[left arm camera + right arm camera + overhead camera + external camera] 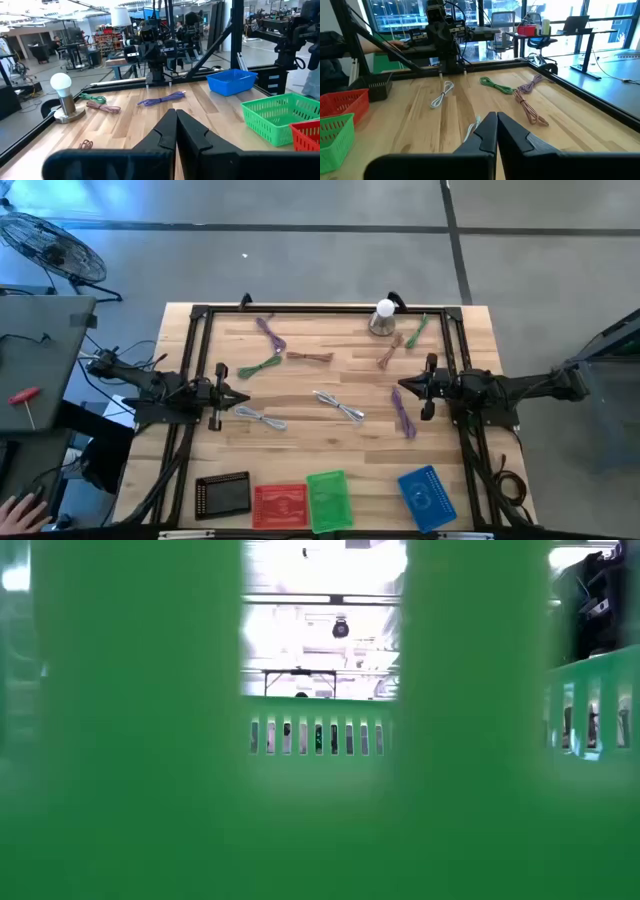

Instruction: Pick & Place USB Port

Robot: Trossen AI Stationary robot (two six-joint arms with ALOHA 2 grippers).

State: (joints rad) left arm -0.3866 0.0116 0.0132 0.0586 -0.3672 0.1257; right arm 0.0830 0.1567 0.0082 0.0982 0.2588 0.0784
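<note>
Wooden worktop [300,395] still carries every cable loose: white ones [340,408], purple [402,412] and green [262,367] lie scattered, while the black, red, green [328,500] and blue [427,496] baskets along the near edge look empty. Both the left gripper [232,397] and the right gripper [408,387] hover at their sides with fingers pressed together, holding nothing. Judging by this, no pick has begun; everything remains to do.

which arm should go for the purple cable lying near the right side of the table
Right, probably. The purple cable lies just in front of the right gripper, while the left gripper sits across the table.
</note>
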